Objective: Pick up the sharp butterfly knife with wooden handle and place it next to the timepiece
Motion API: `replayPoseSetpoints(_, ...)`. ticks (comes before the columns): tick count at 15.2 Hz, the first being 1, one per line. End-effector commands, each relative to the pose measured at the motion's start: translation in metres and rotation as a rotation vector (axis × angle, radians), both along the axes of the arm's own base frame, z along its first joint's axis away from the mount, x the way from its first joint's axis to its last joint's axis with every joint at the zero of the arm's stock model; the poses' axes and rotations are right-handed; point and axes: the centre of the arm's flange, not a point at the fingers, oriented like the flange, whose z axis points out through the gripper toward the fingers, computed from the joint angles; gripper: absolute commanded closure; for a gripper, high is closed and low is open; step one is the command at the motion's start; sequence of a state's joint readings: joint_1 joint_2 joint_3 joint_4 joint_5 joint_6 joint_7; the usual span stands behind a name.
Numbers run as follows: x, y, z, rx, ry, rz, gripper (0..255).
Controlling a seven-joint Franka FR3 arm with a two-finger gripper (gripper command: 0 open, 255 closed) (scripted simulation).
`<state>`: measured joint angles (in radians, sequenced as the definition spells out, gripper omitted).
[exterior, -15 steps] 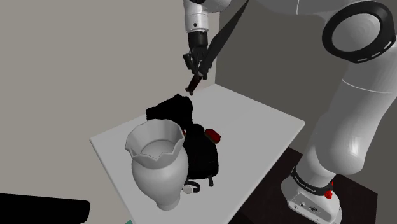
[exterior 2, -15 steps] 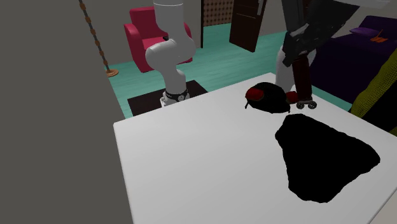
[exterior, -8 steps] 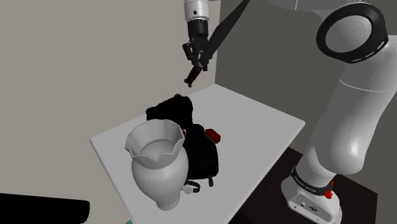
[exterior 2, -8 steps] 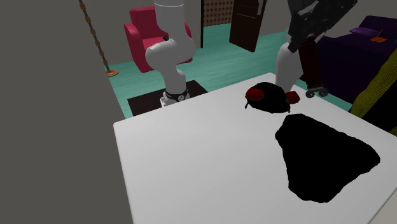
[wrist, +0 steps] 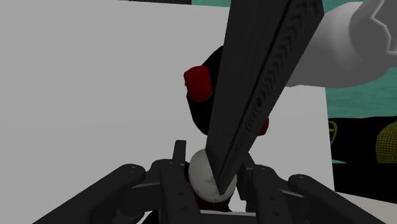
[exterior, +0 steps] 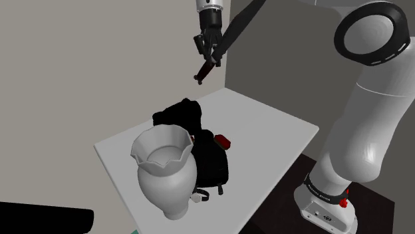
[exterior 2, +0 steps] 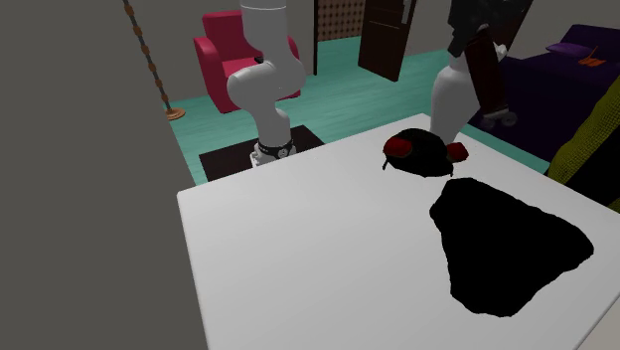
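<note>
My gripper hangs high above the black things on the white table, shut on the butterfly knife. The knife's dark reddish handle slants down from the fingers. Its long dark blade runs up and away past the gripper. In the second exterior view the gripper is at the top edge. Below it on the table lies a black rounded thing with red parts, which I take for the timepiece.
A large white vase with a wavy rim stands at the table's near corner. A flat black shape lies beside the timepiece. A wall runs behind the table. A red armchair and teal floor lie beyond the arm's base.
The gripper has risen steadily with the knife, lifting it well clear of the black things on the table. Nothing on the table has moved.
</note>
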<state>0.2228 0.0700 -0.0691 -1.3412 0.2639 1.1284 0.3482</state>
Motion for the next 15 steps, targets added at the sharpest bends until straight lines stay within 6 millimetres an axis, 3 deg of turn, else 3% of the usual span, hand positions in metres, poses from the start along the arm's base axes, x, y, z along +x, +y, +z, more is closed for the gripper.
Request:
replayPoseSetpoints(1, -0.024, -0.004, 0.0, 0.0, 0.0, 0.0, 255)
replayPoseSetpoints(11, -0.156, -0.025, 0.002, 0.0, 0.0, 0.0, 255)
replayPoseSetpoints(15, -0.156, -0.025, -0.019, 0.0, 0.0, 0.0, 255)
